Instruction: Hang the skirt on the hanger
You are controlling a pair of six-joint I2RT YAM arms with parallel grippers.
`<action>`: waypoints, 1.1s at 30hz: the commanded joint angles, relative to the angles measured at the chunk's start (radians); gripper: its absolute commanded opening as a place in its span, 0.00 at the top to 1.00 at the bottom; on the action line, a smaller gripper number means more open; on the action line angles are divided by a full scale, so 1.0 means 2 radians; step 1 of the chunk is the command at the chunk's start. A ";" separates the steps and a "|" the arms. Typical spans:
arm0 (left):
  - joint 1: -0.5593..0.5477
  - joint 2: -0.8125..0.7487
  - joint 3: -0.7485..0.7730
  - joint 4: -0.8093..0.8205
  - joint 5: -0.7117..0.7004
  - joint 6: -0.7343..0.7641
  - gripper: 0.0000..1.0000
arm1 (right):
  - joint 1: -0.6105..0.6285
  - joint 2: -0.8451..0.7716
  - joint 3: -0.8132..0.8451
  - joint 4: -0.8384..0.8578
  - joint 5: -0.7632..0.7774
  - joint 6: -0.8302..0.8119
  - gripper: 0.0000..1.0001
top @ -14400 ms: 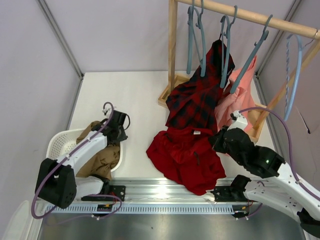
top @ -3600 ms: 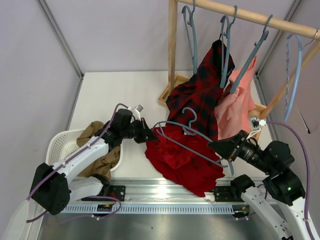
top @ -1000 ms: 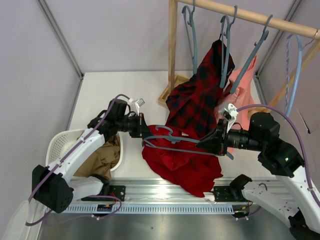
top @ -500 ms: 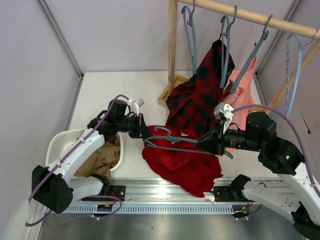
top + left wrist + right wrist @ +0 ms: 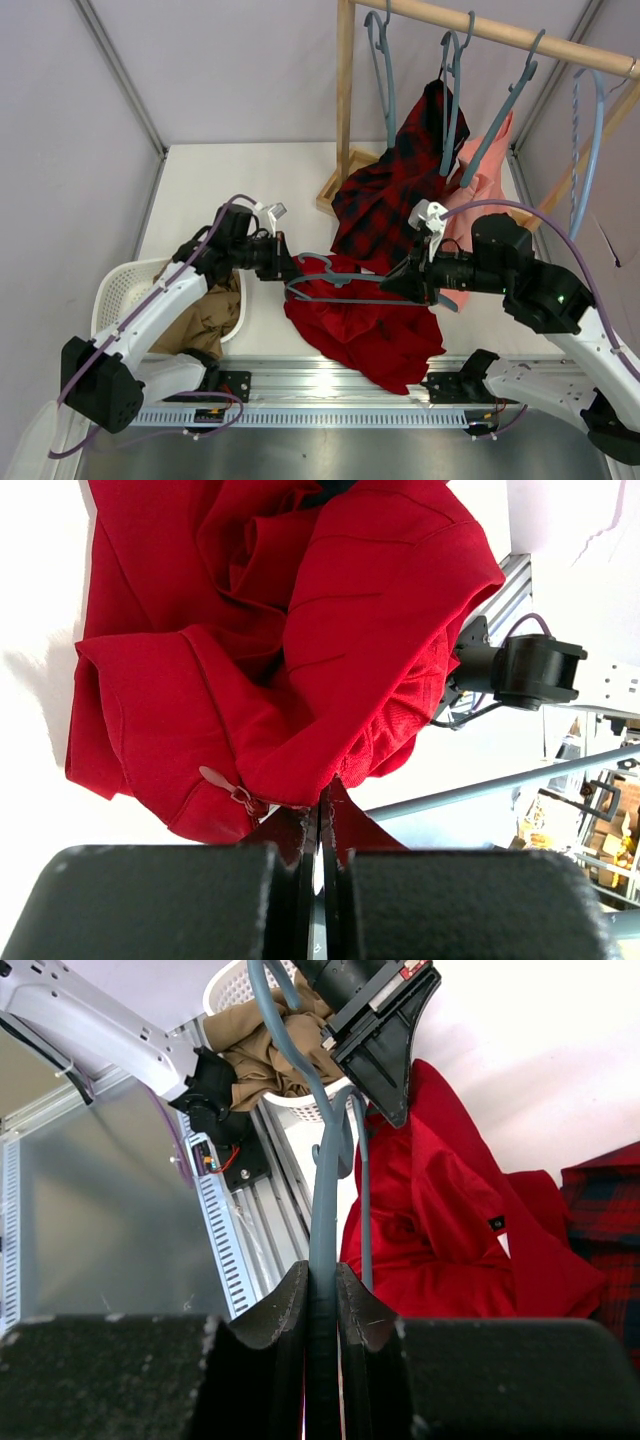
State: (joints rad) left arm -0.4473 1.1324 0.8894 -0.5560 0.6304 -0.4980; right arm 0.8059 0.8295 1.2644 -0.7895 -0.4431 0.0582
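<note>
The red skirt [image 5: 365, 330] lies bunched on the table in front of the rack. My left gripper [image 5: 289, 270] is shut on its left edge, which is lifted off the table. In the left wrist view the cloth [image 5: 300, 630] hangs from my left gripper [image 5: 322, 815], with a zipper pull beside the jaws. My right gripper [image 5: 388, 287] is shut on the grey-blue hanger [image 5: 335, 282], holding it well above the skirt and sloping down, its far end close to the left gripper. The right wrist view shows the hanger [image 5: 326, 1180] running from my right gripper [image 5: 322, 1280] toward the left fingers [image 5: 385, 1055], beside the skirt [image 5: 450, 1230].
A wooden rack [image 5: 345, 100] stands at the back with several hangers [image 5: 383, 60], a red-and-black plaid garment [image 5: 400, 190] and a pink one [image 5: 482, 185]. A white basket [image 5: 115, 290] with a tan garment [image 5: 205, 320] sits at the left. A metal rail [image 5: 320, 385] runs along the near edge.
My right gripper has carried the hanger leftward and a little toward the back, closer to the left gripper. The left gripper has closed on the skirt's edge and lifted it.
</note>
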 commanded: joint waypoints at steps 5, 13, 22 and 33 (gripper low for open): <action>0.003 -0.018 -0.008 0.006 0.004 -0.016 1.00 | 0.019 0.012 0.053 0.024 0.043 -0.021 1.00; 0.004 -0.009 -0.021 0.032 0.021 -0.038 1.00 | 0.042 0.018 0.060 0.027 0.058 -0.027 1.00; 0.004 0.001 -0.021 0.027 0.020 -0.039 1.00 | 0.065 0.026 0.073 0.007 0.087 -0.045 1.00; 0.004 0.012 -0.018 0.037 0.018 -0.036 1.00 | 0.067 0.009 0.091 0.016 0.047 -0.020 1.00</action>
State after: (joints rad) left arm -0.4465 1.1522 0.8490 -0.4950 0.6331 -0.5423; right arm 0.9386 0.8619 1.3911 -0.8185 -0.3412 0.0048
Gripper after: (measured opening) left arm 0.008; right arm 0.183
